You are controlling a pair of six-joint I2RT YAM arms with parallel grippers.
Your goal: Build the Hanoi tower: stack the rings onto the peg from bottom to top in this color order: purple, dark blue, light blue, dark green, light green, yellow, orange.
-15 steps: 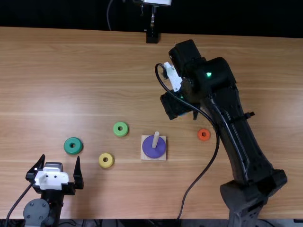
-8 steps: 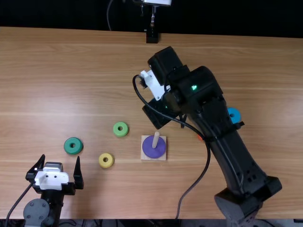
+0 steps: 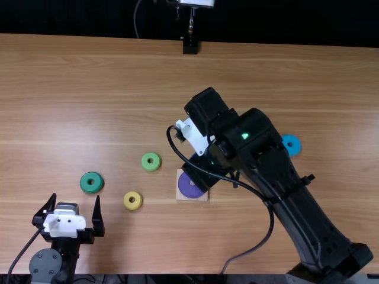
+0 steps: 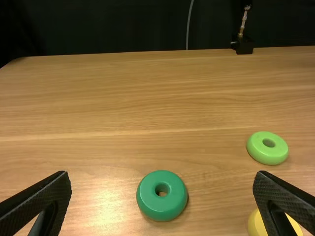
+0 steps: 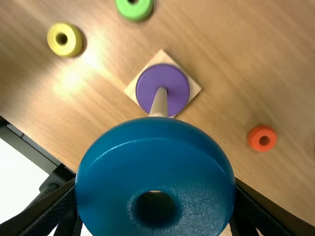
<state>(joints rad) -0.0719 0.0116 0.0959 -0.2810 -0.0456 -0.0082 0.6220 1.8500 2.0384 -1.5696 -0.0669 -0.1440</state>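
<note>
My right gripper [image 3: 207,169] is over the wooden base [image 3: 180,196], covering part of the purple ring [image 3: 188,186]. The right wrist view has my right gripper [image 5: 155,182] shut on the dark blue ring [image 5: 155,147], held close to the camera. Beyond it, the bare peg [image 5: 159,102] rises through the purple ring [image 5: 170,81]; whether ring and peg touch I cannot tell. My left gripper [image 3: 76,198] stands open at the lower left; its wrist view shows the left gripper [image 4: 161,173] spread, nothing between its fingers, with the dark green ring [image 4: 162,195] beyond.
Left of the base lie the light green ring [image 3: 151,161] and yellow ring [image 3: 132,200]. The light blue ring [image 3: 291,144] is beside the right arm. An orange ring [image 5: 262,138] rests on the table in the right wrist view. A stand [image 3: 190,45] is at the far edge.
The right arm has moved left and then nearer, from behind the base to over it, uncovering the light blue ring and covering the orange one. The left arm has kept still.
</note>
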